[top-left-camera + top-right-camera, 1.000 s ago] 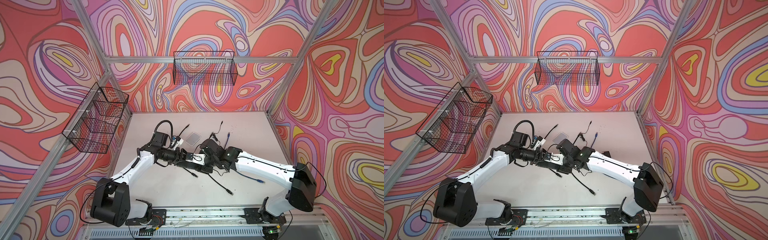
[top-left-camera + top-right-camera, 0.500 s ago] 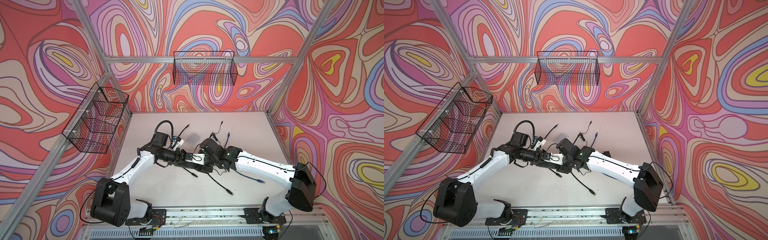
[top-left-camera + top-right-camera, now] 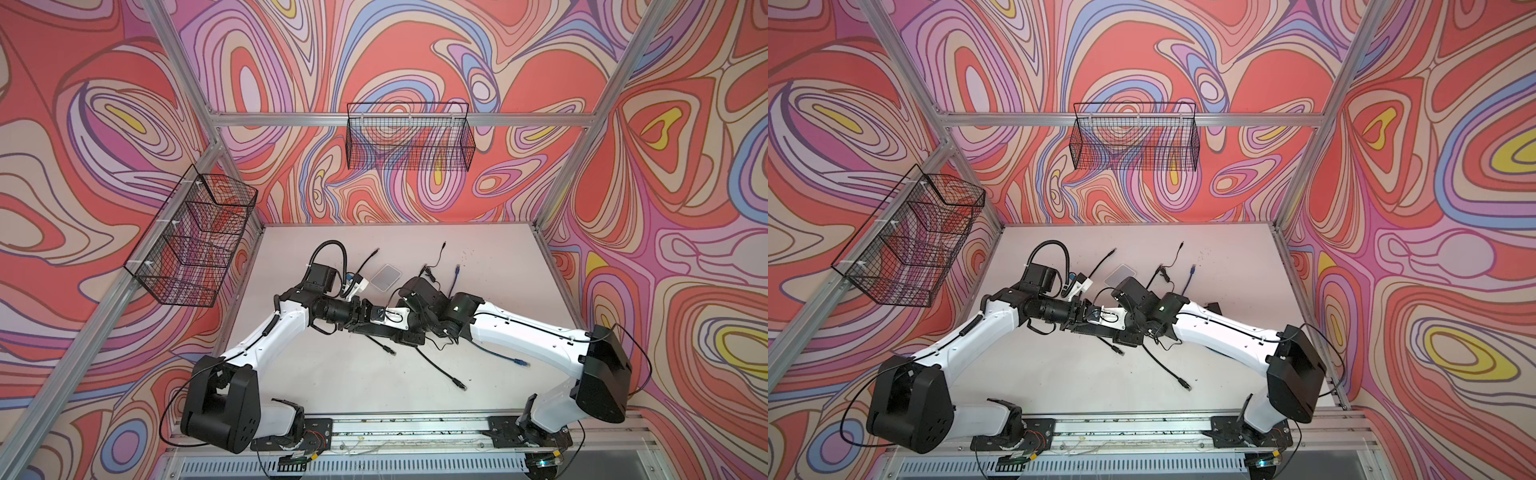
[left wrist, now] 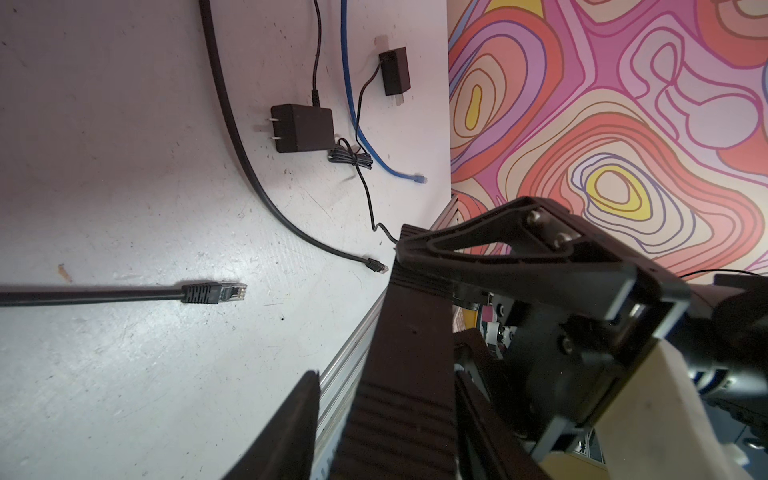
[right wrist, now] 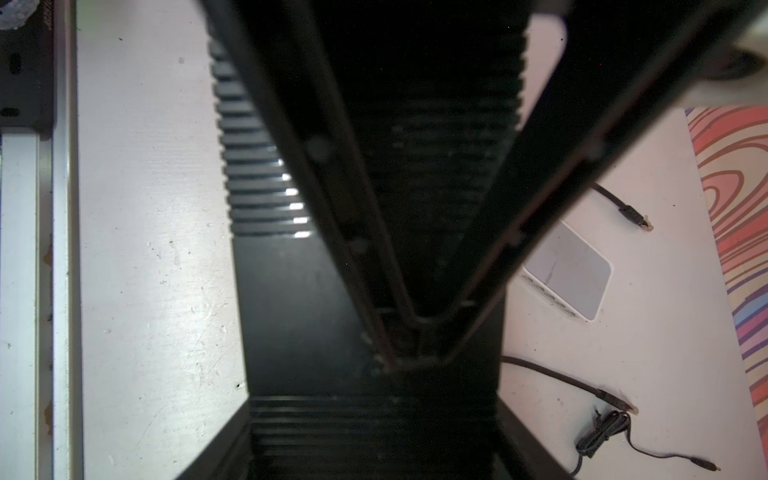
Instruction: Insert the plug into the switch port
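No plug is in a port that I can see. My left gripper [image 3: 368, 318] straddles the black ribbed switch [image 4: 407, 374] at table centre, and I cannot tell whether its fingers press it. My right gripper [image 3: 401, 330] is clamped across its width. Neither holds a plug. The nearest black Ethernet plug [image 4: 214, 293] lies loose at 6 o'clock. I count four black plug ends, one small white switch [image 5: 569, 278] at 12 o'clock, two blue plug ends [image 3: 524, 365] and two power adapters [image 4: 301, 126].

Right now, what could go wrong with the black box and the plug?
Both grippers crowd the black box: the left gripper and right gripper might bump. The plug lies loose on the table, in neither gripper, so nothing can go in yet. A thin cord reaching the right gripper might snag.
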Controlling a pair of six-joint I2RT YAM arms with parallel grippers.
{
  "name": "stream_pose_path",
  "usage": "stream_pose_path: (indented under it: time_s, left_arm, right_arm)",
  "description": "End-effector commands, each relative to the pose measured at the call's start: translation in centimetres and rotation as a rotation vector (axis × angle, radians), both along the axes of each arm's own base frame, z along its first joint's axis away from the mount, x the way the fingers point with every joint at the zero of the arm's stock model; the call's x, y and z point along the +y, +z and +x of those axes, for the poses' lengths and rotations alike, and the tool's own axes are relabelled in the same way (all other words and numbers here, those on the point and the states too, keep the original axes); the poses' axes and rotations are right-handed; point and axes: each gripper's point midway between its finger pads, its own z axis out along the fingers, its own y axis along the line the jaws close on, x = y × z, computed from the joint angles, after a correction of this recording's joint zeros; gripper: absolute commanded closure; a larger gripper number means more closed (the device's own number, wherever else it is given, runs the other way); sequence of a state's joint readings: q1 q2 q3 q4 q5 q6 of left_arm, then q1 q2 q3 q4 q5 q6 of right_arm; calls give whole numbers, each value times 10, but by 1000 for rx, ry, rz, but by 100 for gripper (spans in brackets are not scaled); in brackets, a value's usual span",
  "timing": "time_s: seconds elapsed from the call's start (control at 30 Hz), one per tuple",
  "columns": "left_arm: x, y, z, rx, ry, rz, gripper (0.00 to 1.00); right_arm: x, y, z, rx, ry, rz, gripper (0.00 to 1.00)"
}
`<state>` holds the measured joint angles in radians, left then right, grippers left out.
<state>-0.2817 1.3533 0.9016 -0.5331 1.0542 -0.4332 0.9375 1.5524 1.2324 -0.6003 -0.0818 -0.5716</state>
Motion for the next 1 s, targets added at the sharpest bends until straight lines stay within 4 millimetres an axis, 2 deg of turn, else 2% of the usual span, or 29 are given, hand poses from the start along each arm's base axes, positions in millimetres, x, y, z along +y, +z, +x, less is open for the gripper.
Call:
stream_pose_path:
  time_s: [0.0, 0.53, 0.97]
  left_arm:
    - [-4, 9, -7, 2, -35, -21, 47]
    - [-10, 10, -9, 9, -50, -44, 51]
    - [-15, 12, -12, 12, -61, -64, 51]
  right_arm:
    - [9, 15, 9, -51, -16, 45, 45]
    - [25, 33, 16, -67, -4, 101, 46]
    - [40, 46, 20, -62, 1, 160, 47]
